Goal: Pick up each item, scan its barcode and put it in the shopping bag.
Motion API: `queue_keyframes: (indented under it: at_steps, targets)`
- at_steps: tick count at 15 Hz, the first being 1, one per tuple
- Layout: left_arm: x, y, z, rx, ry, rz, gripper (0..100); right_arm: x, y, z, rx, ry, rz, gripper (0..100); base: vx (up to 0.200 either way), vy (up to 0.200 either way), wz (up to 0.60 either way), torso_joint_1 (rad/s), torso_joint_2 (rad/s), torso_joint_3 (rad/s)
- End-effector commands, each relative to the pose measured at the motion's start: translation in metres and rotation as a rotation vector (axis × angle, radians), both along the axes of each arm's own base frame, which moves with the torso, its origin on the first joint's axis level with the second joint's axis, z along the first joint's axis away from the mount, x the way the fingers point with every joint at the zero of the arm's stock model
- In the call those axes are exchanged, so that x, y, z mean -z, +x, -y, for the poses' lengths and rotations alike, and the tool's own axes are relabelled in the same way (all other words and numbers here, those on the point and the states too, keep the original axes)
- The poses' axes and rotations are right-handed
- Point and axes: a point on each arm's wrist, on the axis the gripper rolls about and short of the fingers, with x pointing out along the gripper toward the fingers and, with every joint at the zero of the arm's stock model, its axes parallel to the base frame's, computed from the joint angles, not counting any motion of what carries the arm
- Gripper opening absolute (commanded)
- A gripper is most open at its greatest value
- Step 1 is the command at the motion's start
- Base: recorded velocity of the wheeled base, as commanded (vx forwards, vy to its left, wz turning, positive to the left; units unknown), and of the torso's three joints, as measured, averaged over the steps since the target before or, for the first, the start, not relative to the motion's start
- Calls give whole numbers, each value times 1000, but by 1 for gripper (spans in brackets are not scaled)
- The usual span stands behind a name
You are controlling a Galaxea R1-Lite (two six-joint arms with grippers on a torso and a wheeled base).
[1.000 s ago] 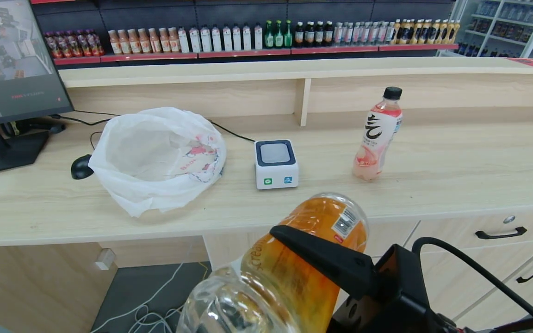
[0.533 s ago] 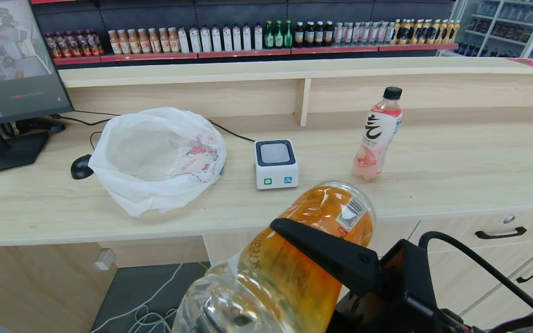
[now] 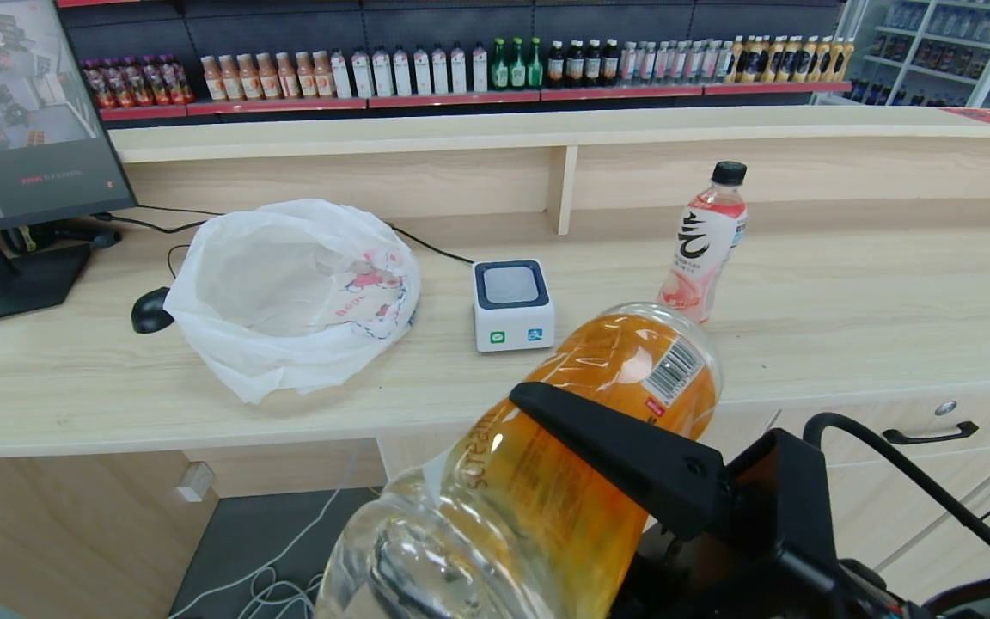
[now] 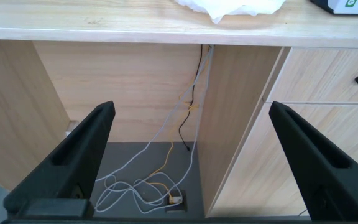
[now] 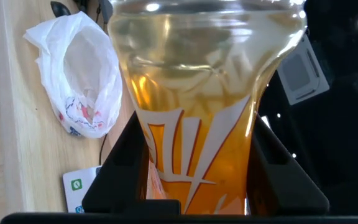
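Right now the orange drink bottle [image 3: 564, 447] is off the counter [image 3: 847, 327], held in the air before its near edge and lying at a slant. In the head view its far end sits just right of the scanner [image 3: 512, 305] and covers the foot of the pink bottle [image 3: 701, 249]. It is clear, smooth plastic with a waisted body. The far part is filled with orange liquid and wrapped in an orange label with pale lettering, and the near part is colourless and glossy. A white barcode patch sits near the far end, facing up. The right gripper [image 5: 201, 186] is clamped on it, one black finger on each side of the labelled waist.

The left gripper [image 4: 194, 162] is spread wide with nothing between its two black wedge-shaped fingers. It is held in front of the counter's edge, a little above the level of its top, and faces the cabinet front and some loose cables on the floor.

On the pale wood-grain counter, the shopping bag [image 3: 289, 292] is thin, crinkled white plastic with red print, and its mouth gapes open. The scanner is a small white cube with a dark-framed window on top. The pink bottle stands upright, slim and black-capped. A black mouse [image 3: 151, 311] lies beside the bag, and a monitor [image 3: 22, 112] stands at the far left.
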Motion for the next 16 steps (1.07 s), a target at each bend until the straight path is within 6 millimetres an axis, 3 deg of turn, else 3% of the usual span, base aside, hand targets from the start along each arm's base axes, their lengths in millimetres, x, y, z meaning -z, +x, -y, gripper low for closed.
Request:
queue_keyframes:
  at_steps: [1, 16]
  targets:
    - [0, 0, 0, 0, 0, 0, 100, -4, -1, 1, 5, 9, 15, 0, 0, 0, 0, 0, 0, 0]
    - [0, 0, 0, 0, -1, 0, 100, -1, 2, -2, -1, 15, -15, 0, 0, 0, 0, 0, 0, 0]
